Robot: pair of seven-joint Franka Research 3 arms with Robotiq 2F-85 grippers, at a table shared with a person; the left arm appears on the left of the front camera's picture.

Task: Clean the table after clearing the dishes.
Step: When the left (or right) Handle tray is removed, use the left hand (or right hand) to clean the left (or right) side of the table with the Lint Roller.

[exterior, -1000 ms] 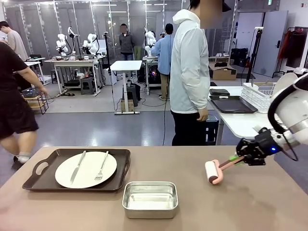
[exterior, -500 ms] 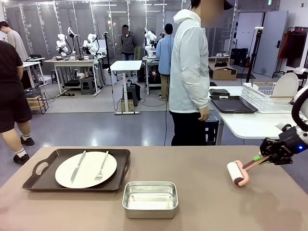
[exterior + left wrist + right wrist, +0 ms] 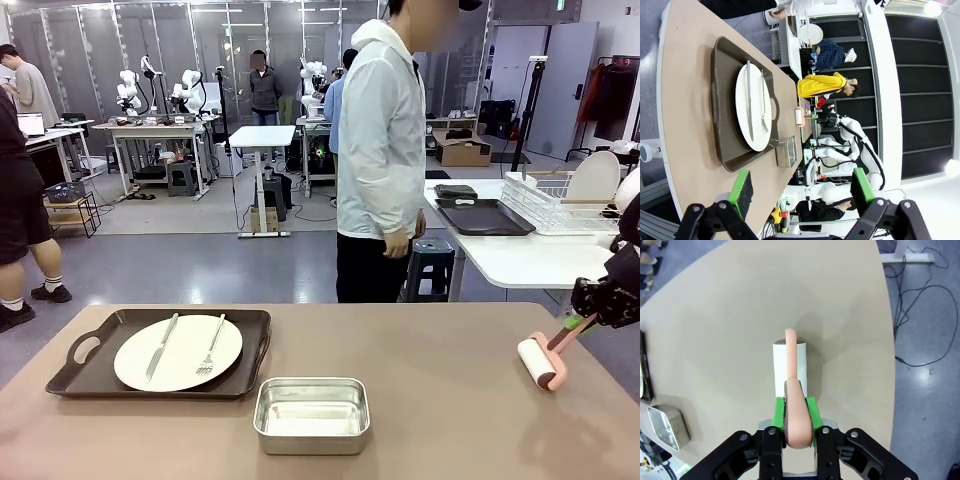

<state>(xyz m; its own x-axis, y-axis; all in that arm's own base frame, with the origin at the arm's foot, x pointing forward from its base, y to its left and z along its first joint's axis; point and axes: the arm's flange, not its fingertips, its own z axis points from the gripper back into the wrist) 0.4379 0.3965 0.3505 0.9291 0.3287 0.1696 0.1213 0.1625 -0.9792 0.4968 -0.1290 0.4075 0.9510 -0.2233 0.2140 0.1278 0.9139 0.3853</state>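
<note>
On the taupe table [image 3: 430,350], at the left, a dark brown tray [image 3: 85,378] holds a white plate [image 3: 178,353] with a steel knife [image 3: 162,347] and fork [image 3: 211,345]. My right gripper [image 3: 578,322] is shut on the pink handle of a lint roller [image 3: 541,362], whose white roll lies on the table near the right edge. The right wrist view shows the roller [image 3: 790,365] pressed on the table [image 3: 730,315] with the handle between the green pads of the right gripper [image 3: 796,407]. My left gripper [image 3: 802,186] is open in the air to the left of the tray [image 3: 720,125] and plate [image 3: 754,107].
A small steel pan [image 3: 312,413] stands near the front middle. A person in a pale jacket [image 3: 380,150] stands at the far side. To the right, a white table [image 3: 510,255] carries a dish rack [image 3: 545,200] and a dark tray [image 3: 485,217].
My right gripper has drawn the roller rightward across the table towards its right edge. The person at the far side has shifted slightly left.
</note>
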